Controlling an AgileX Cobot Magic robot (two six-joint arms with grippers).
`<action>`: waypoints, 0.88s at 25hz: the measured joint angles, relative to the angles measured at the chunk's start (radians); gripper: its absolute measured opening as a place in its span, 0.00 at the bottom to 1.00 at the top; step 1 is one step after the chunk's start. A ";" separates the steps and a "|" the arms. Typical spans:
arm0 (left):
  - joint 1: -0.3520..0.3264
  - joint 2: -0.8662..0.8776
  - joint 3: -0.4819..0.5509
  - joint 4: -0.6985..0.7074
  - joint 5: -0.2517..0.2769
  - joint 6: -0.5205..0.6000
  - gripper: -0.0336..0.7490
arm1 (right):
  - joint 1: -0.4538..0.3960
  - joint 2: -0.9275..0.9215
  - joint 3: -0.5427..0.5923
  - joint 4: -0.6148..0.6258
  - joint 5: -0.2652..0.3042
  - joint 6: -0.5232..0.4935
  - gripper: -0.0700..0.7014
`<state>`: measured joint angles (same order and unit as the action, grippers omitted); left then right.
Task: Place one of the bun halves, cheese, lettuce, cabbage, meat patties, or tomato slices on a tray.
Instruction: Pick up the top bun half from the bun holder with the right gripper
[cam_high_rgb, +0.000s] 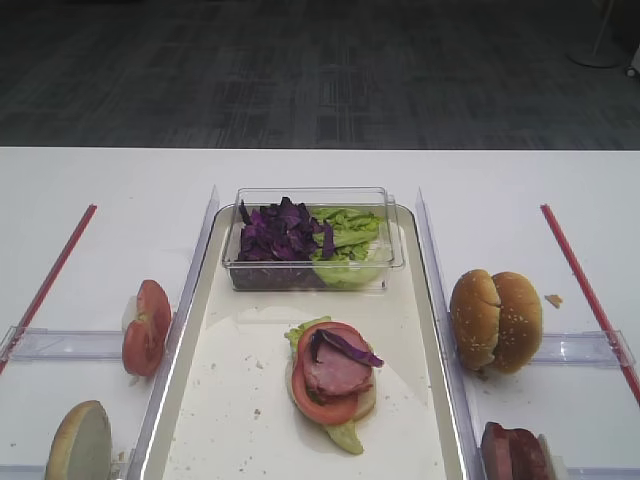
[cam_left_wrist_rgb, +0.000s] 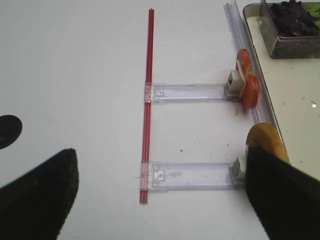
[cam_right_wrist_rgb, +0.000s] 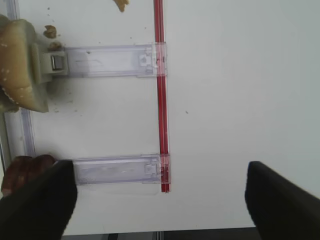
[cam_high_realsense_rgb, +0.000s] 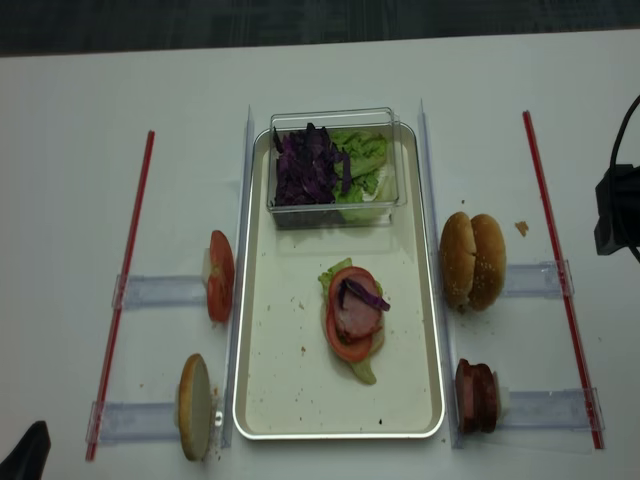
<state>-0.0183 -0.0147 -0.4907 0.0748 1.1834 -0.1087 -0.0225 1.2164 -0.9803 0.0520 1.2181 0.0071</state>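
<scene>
- The right gripper (cam_right_wrist_rgb: 160, 200) hangs over bare table, fingers spread wide and holding nothing.
- To its left stand the bun halves (cam_right_wrist_rgb: 20, 65) (two domes on edge, side by side) (cam_high_rgb: 496, 320), with the meat patties (cam_right_wrist_rgb: 25, 172) nearer its left finger.
- Further left lies the tray (cam_high_realsense_rgb: 260, 400), carrying a stack of lettuce, tomato, meat and cabbage (cam_high_realsense_rgb: 352, 315).
- The left gripper (cam_left_wrist_rgb: 160, 195) is also spread, empty; tomato slices (cam_left_wrist_rgb: 247, 85) and a bun half (cam_left_wrist_rgb: 267, 142) stand to its right.

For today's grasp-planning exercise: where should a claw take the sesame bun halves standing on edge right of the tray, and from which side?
Take the outer golden-brown sesame-seeded bun half from above, probably pinching its domed and cut faces: it stands on edge against its twin, rim upward.
</scene>
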 joint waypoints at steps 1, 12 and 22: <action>0.000 0.000 0.000 0.000 0.000 0.000 0.83 | 0.000 0.028 -0.015 0.000 0.004 -0.007 0.99; 0.000 0.000 0.000 0.000 0.000 0.000 0.83 | 0.000 0.202 -0.139 -0.014 0.009 -0.020 0.99; 0.000 0.000 0.000 0.000 0.000 0.000 0.83 | 0.000 0.220 -0.139 -0.013 0.009 0.001 0.99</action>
<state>-0.0183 -0.0147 -0.4907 0.0748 1.1834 -0.1087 -0.0225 1.4369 -1.1189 0.0386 1.2269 0.0080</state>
